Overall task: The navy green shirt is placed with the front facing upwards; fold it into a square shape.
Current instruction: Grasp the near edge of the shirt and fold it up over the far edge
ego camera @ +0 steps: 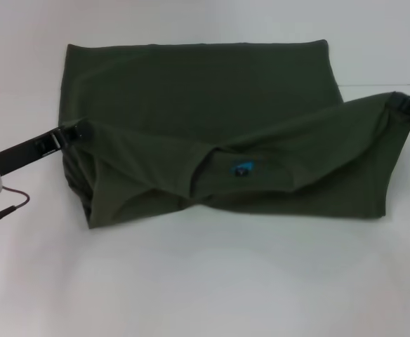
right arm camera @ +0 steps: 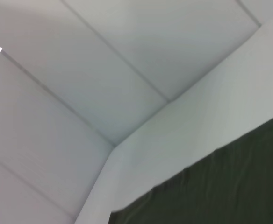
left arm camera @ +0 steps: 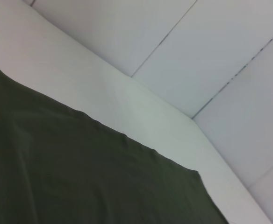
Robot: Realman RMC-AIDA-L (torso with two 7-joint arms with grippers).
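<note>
Head view: the bare white table (ego camera: 205, 281) lies nearest me, and beyond it the navy green shirt (ego camera: 205, 105) stretches crosswise over the tabletop, its long axis running from my left arm to my right. The near collar end is lifted and carried partway over the body of the shirt, with a small blue label (ego camera: 243, 168) showing at the middle of the raised fold. My left gripper (ego camera: 75, 130) pinches the cloth at the fold's left end, and my right gripper (ego camera: 401, 102) pinches it at the right end, sitting slightly farther back than the left. Both sets of jaws are pressed together on the fabric, as best the taut cloth between them shows. The rest of the shirt lies flat ahead of both grippers, away from me, so I judge that the fold must travel forward, both arms moving evenly to keep the edge square; neither arm is clearly nearer the far edge. From my wrist views, only dark cloth, table surface and the white back wall (left arm camera: 197, 46) appear.
</note>
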